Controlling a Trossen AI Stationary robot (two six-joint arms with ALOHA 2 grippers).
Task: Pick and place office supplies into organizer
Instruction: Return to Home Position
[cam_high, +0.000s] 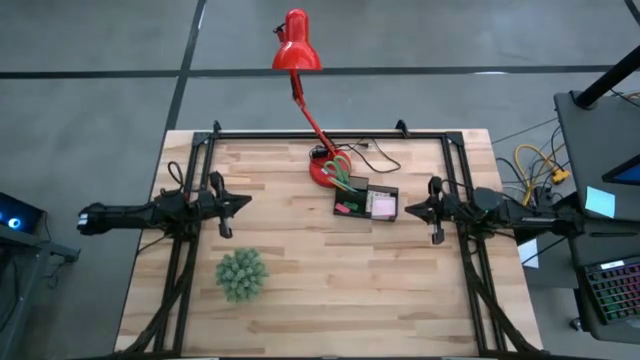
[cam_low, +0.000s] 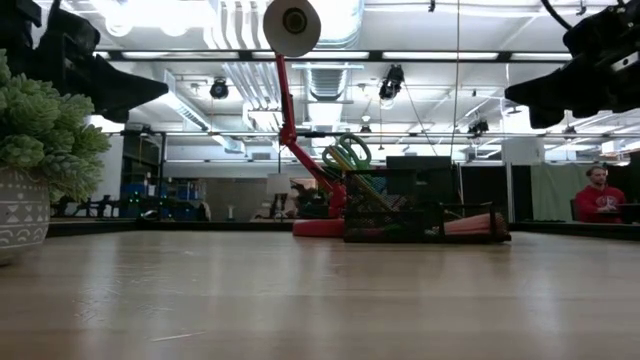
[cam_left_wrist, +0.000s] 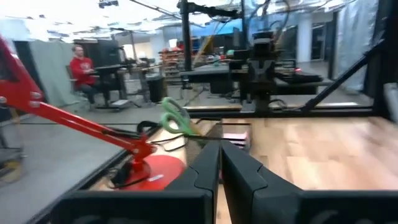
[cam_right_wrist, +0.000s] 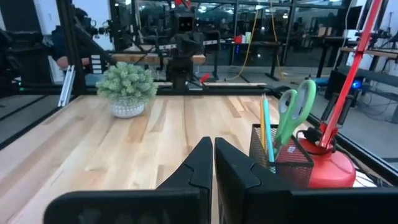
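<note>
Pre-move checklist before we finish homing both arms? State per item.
1. Left gripper shut with nothing between the fingers, raised off the table: ok.
2. Right gripper shut with nothing between the fingers, raised beside the organizer without touching it: ok.
3. Scissors, pencil and pen standing upright in the organizer: ok.
4. Pink sticky pad lying in the organizer: ok.
5. Light-blue pad and tiny pieces in the organizer: cannot tell.
6. Loose supplies on the table: none seen from above, only the lamp and plant: ok.
</note>
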